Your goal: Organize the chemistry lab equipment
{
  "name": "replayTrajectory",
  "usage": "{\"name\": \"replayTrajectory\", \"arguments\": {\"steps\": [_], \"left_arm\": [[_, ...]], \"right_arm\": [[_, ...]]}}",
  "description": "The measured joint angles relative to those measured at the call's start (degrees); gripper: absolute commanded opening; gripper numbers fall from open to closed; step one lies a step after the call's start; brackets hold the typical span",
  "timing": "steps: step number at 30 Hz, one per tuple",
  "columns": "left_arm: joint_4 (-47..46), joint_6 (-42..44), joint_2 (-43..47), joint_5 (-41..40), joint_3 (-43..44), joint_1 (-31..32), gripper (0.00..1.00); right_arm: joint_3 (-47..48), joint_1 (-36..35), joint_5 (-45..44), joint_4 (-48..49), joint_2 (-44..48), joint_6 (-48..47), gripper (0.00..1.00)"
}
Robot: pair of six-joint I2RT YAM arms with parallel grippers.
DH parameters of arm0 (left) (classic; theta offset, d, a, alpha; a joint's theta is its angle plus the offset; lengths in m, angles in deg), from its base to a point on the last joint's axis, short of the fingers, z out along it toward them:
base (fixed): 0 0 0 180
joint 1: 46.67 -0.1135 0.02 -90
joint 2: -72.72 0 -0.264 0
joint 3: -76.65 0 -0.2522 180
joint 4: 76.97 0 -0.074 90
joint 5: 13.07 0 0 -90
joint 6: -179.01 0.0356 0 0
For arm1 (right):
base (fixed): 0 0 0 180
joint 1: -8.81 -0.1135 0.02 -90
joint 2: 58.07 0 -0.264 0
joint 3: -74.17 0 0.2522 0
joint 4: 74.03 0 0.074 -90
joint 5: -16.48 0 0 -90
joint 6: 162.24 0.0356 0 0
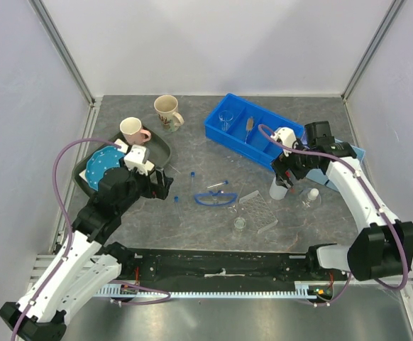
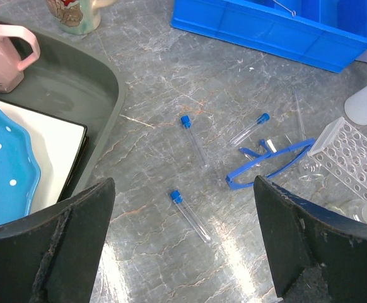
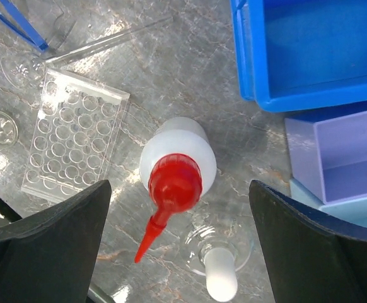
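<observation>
Left claw (image 2: 183,252): wide open, holding nothing, above the blue-capped tubes (image 2: 190,216) lying on the surface (image 2: 158,76).
Right claw (image 3: 177,252): wide open, empty, over the squeeze bottle (image 3: 177,164) standing beside the tube rack (image 3: 70,139).

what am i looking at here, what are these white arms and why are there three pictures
These are two robot arms bolted to a table, each ending in a two-finger tool. The overhead picture shows the whole scene; the other two come from cameras on each wrist, so the dark shapes at their bottom edges are that arm's own fingers.

The left tool is open above three blue-capped tubes lying on the table, beside blue-framed goggles. The right tool is open over a white squeeze bottle with a red nozzle, next to a clear tube rack and a small flask. Behind is a blue bin. Neither tool holds anything.
</observation>
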Motion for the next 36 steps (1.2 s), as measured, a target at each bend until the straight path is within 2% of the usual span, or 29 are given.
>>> {"name": "replayTrajectory", "arguments": {"steps": [8, 14, 17, 21, 26, 31, 36], "left_arm": [[0.87, 0.72, -0.02, 0.83, -0.57, 0.02, 0.96], [0.9, 0.76, -0.31, 1.51, -0.63, 0.02, 0.96], [0.92, 0.76, -0.33, 1.49, -0.63, 0.02, 0.96], [0.92, 0.76, -0.31, 1.49, -0.63, 0.02, 0.96], [0.92, 0.76, -0.24, 1.49, -0.63, 0.02, 0.96], [0.92, 0.79, -0.02, 1.42, -0.63, 0.02, 0.96], [0.92, 0.79, 0.11, 1.16, -0.63, 0.02, 0.95]], "right_arm": [[-2.34, -2.43, -2.32, 1.79, -5.33, 1.84, 0.98], [-5.01, -3.96, -4.94, 5.09, -6.8, 3.69, 0.89], [-5.11, -4.11, -5.6, 6.27, -7.58, 4.31, 0.81], [-5.11, -4.11, -6.19, 7.19, -8.31, 5.07, 0.56], [-4.96, -4.11, -6.23, 7.3, -8.37, 5.33, 0.37], [-1.33, -4.11, -6.32, 4.11, -8.39, 4.87, 0.32], [9.66, -4.11, -5.57, 1.44, -9.27, 4.48, 0.31]]}}
